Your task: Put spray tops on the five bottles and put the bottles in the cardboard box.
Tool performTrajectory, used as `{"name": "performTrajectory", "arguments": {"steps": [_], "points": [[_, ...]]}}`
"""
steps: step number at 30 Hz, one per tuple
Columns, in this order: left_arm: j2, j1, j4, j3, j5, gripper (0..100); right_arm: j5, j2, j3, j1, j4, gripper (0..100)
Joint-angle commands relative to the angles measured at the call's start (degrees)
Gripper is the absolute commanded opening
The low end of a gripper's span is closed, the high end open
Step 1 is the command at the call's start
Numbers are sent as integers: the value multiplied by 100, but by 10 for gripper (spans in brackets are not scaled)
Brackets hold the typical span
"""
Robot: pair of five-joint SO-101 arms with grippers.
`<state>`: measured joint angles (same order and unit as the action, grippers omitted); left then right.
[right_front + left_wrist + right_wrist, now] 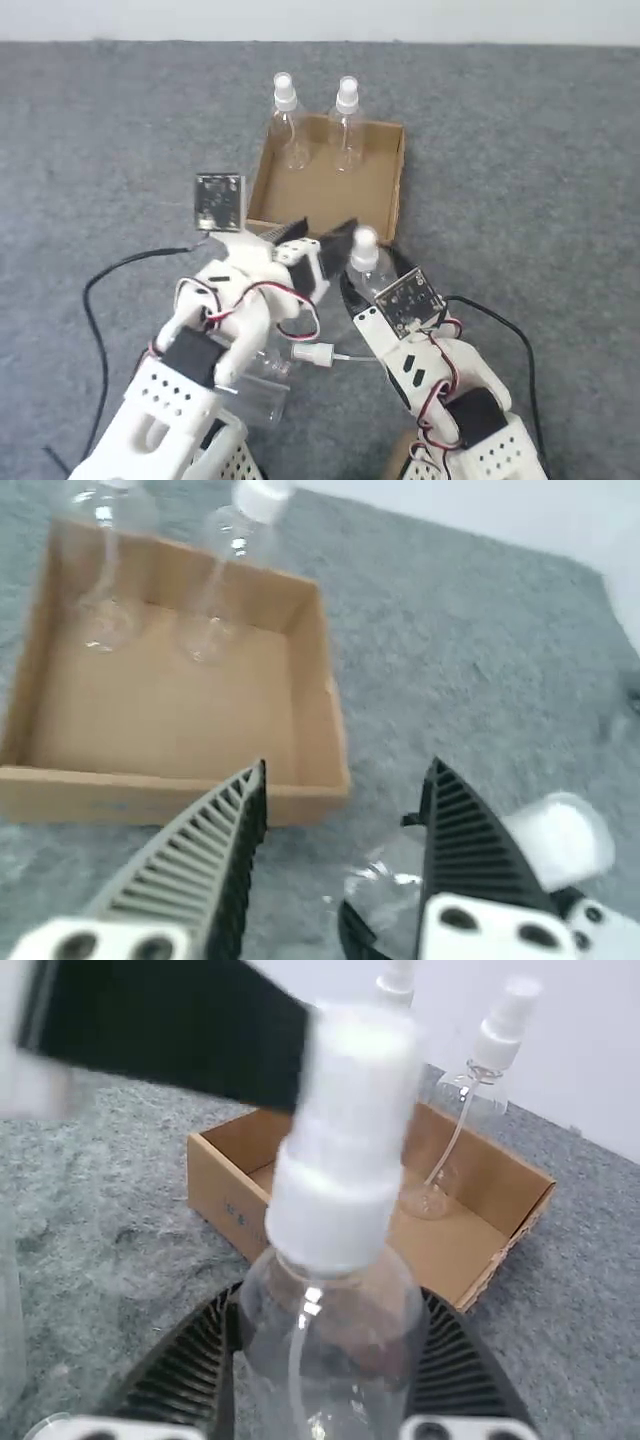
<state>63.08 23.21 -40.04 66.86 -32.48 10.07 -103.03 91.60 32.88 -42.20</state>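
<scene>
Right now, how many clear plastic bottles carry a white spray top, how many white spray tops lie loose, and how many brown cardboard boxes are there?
Clear plastic bottles with a white spray top: 3
Loose white spray tops: 1
Brown cardboard boxes: 1
Total: 5

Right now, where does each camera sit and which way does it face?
High view: fixed above, looking down on both arms and the cardboard box.
Left wrist view: on the left arm, facing the box past its open left hand.
Right wrist view: on the right arm, facing the box past its right hand, shut on a spray bottle.
Shared: both wrist views show two bottles in the box.
</scene>
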Motion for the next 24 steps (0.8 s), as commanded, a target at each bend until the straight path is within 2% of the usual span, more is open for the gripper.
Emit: {"name": "performTrajectory", "arguments": {"steps": [1, 6, 15, 18, 24], "points": [[141, 607, 404, 92, 149, 232, 62, -110, -97, 66, 145, 96], [141, 1240, 396, 277, 589, 231, 79, -110, -88, 48, 110, 96], [141, 1266, 396, 259, 580, 231, 97, -110, -79, 22, 92, 96], [141, 1011, 396, 189, 580, 231, 97, -101, -79, 13, 84, 96], [141, 62, 387, -84, 580, 231, 79, -101, -70, -224, 75, 96]]}}
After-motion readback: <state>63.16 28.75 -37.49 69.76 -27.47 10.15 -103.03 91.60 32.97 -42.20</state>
